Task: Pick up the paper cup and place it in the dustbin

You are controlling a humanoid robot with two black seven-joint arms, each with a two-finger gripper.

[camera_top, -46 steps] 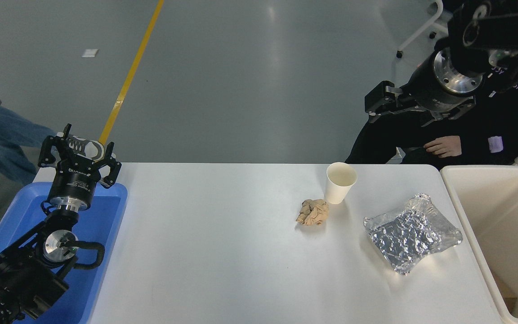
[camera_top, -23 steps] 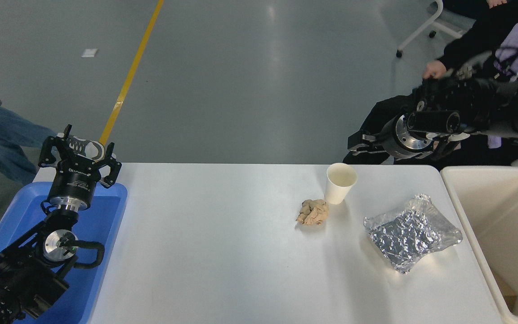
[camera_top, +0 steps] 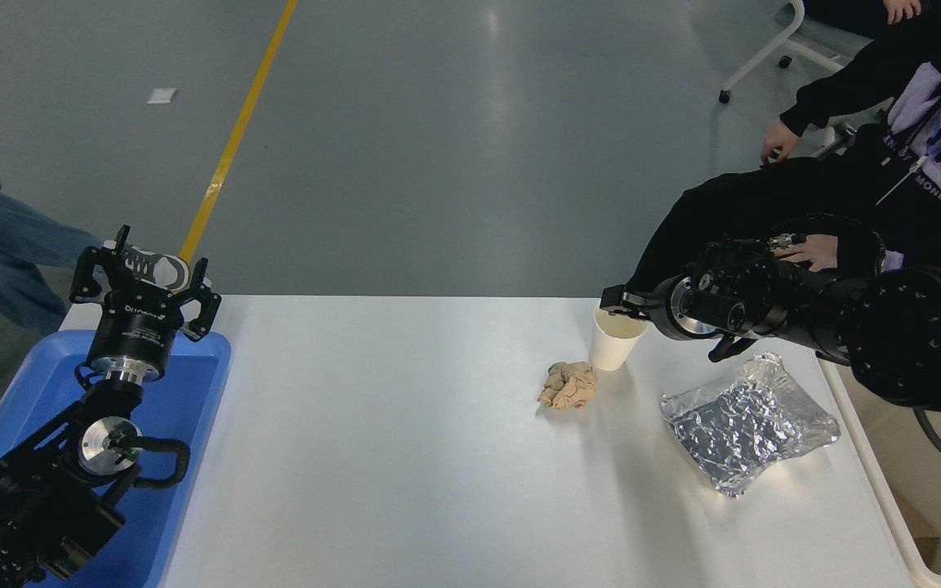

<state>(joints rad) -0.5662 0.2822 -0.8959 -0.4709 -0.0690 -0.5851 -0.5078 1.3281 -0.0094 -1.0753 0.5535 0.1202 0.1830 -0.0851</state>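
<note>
Your right gripper [camera_top: 619, 304] had dropped from high above to the paper cup [camera_top: 616, 347] near the table's [camera_top: 397, 457] far edge; I couldn't tell how wide its claw stood. The cup looked light and crushable, so grip its wall gently, below the rim.

Cup [camera_top: 616, 346]: one, right of centre. Paper ball [camera_top: 568, 385]: one, beside it. Foil wrapper [camera_top: 747, 426]: one, lower right. Bin [camera_top: 895, 506]: one, right edge. Blue tray [camera_top: 193, 408]: one, lower left. Grippers: two, left [camera_top: 146, 276], right [camera_top: 619, 304]. Table [camera_top: 405, 457]: one.
</note>
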